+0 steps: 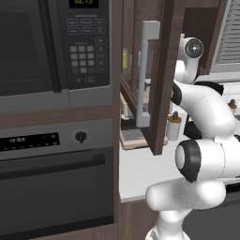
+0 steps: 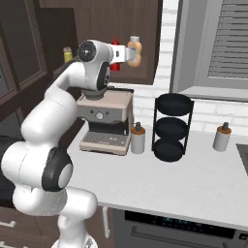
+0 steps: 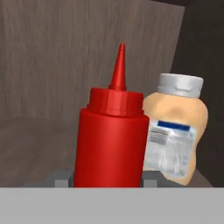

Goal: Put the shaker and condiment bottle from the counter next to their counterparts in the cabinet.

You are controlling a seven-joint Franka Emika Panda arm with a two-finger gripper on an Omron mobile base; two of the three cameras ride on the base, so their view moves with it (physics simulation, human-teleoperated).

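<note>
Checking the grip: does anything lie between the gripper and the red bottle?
Nothing: in the hand view the gripper is shut directly on the condiment bottle.

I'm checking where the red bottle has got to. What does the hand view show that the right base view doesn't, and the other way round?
Hand view alone: the condiment bottle up close, upright between the fingers of the hand, which is shut on it, its nozzle pointing up; the label on the amber bottle right beside it.

Right base view alone: the arm reaching up into the cabinet, with the counter below carrying a coffee machine, a black tiered rack and two white canisters.

Both: the red bottle next to the amber bottle, against the cabinet's dark wood.
</note>
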